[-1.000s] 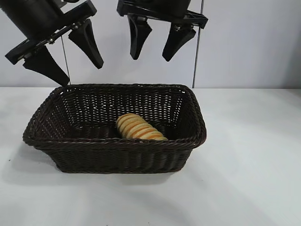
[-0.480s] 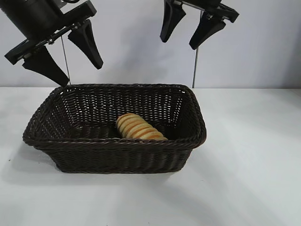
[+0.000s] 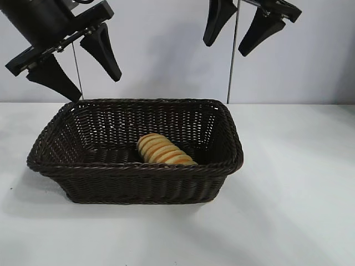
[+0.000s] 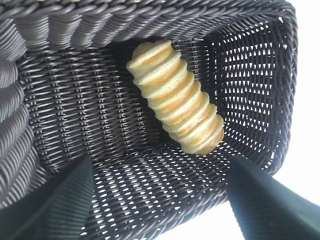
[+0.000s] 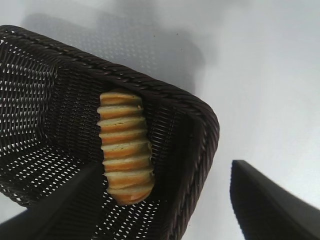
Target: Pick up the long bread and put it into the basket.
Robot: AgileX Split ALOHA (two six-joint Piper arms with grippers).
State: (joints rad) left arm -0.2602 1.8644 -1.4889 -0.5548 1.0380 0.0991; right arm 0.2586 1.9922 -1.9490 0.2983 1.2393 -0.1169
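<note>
The long bread (image 3: 162, 151), pale yellow with orange-brown ridges, lies on the floor of the dark-brown wicker basket (image 3: 138, 169), near its front right. It also shows in the left wrist view (image 4: 176, 111) and the right wrist view (image 5: 123, 145). My right gripper (image 3: 232, 40) is open and empty, high above the basket's back right corner. My left gripper (image 3: 99, 88) is open and empty, above the basket's back left corner. In the wrist views each gripper, left (image 4: 160, 200) and right (image 5: 165, 200), hangs with its jaws apart above the basket (image 4: 75, 30) (image 5: 195, 115).
The basket stands on a white table (image 3: 294, 183) in front of a pale wall. A thin vertical pole (image 3: 231, 72) rises behind the basket's back right corner.
My right gripper has risen and moved right, from above the basket's middle to high above its back right corner. The bread, the basket and my left gripper have not moved.
</note>
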